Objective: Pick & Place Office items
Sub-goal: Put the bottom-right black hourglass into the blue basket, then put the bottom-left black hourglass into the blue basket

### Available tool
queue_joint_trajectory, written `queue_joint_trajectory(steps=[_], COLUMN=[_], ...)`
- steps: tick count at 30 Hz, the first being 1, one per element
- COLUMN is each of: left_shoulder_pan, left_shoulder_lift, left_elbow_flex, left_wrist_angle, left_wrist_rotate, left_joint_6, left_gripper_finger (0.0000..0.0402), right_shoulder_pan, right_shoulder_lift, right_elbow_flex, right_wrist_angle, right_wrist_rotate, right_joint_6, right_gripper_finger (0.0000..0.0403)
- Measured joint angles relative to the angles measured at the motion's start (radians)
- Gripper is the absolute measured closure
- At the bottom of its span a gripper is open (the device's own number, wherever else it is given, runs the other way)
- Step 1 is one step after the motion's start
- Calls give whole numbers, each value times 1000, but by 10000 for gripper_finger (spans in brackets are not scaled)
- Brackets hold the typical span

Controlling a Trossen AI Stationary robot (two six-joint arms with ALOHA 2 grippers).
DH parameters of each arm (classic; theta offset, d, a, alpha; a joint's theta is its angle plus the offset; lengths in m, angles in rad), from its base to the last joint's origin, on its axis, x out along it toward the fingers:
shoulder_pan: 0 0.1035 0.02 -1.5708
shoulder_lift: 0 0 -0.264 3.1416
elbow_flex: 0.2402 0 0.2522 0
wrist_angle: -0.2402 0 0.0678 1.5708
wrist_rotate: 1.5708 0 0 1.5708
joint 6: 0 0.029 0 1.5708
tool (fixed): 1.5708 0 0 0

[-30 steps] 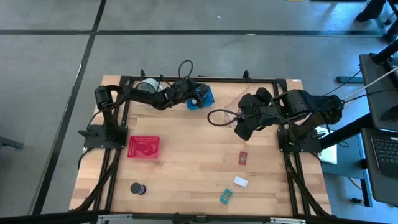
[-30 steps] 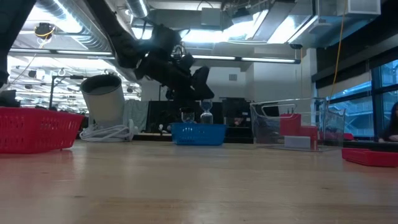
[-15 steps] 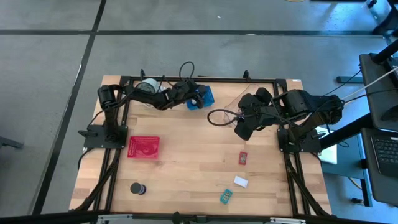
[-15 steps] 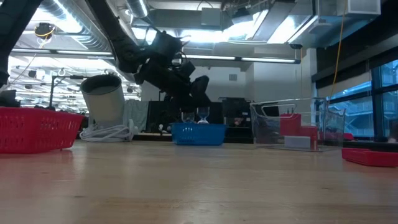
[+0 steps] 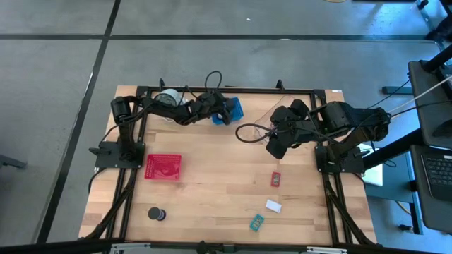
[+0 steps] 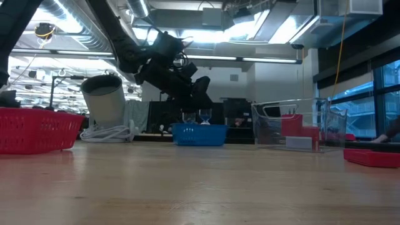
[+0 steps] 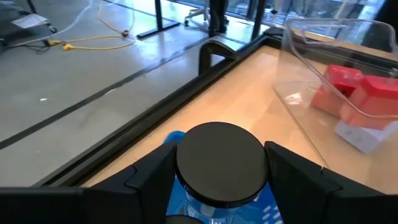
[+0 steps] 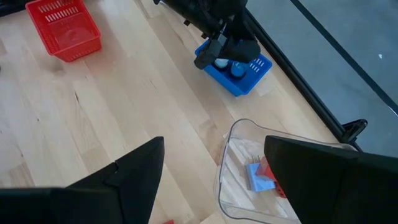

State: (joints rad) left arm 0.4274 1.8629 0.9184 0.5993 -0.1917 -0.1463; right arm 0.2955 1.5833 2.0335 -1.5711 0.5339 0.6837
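My left gripper [image 5: 223,111] is at the blue basket [image 5: 232,110] by the table's far edge, shut on a black round spool [image 7: 219,163]. In the low view the spool [image 6: 204,116] stands at the basket's rim [image 6: 199,127], beside a second spool [image 6: 187,116] inside the basket. My right gripper [image 5: 275,147] is open and empty, above the table beside the clear tub [image 8: 249,168]. On the table lie a red block [image 5: 276,178], a white block [image 5: 273,206], a teal block [image 5: 256,223] and another black spool [image 5: 155,213]. My left gripper pinches the black spool by its round side [image 7: 186,177] between its two fingers [image 7: 149,183], one on each side. The fingers slant down from the table's left. The spool's lower part is inside the blue basket; whether it rests on the basket's floor I cannot tell.
A red tray [image 5: 163,166] stands at the left middle. A round grey-and-white disc [image 5: 167,99] with a cable sits at the far left. The clear tub holds red blocks [image 8: 268,171] and a light-blue block [image 8: 256,176]. The table's black frame [image 7: 186,93] runs just behind the basket.
My left gripper has gone down a little toward the blue basket with the black spool, which stands lower at the basket's rim than a second ago. My right arm has kept still.
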Motion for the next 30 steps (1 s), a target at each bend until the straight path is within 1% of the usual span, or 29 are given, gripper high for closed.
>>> queue_joint_trajectory(steps=[7, 12, 15, 17, 20, 24, 27, 30], left_shoulder_pan=[0, 0, -3, -12, -41, -114, -199, -306], left_shoulder_lift=[0, -1, -36, -86, -188, -341, -445, -530], left_elbow_flex=[0, 0, 0, 0, 1, 1, 1, 1], left_wrist_angle=[-5, 5, 3, -11, -112, -295, -464, -644], left_wrist_rotate=[6, 4, 4, 7, 49, 139, 213, 287], left_joint_6=[2, 2, 6, 46, 118, 134, 134, 111], left_gripper_finger=[143, 132, 131, 130, 130, 130, 130, 130], right_shoulder_pan=[0, 0, 0, 0, 0, 0, 0, 1], right_shoulder_lift=[0, 0, 0, 0, 0, 0, 0, 0], right_elbow_flex=[0, 0, 0, 0, 0, 0, 0, 0], right_wrist_angle=[0, 0, 0, 0, 0, 0, 0, 0], right_wrist_rotate=[0, -3, -3, -3, -3, -2, 11, 24], right_joint_6=[2, 8, 8, 8, 5, -19, -29, -30], right_gripper_finger=[121, 121, 121, 121, 121, 121, 121, 121])
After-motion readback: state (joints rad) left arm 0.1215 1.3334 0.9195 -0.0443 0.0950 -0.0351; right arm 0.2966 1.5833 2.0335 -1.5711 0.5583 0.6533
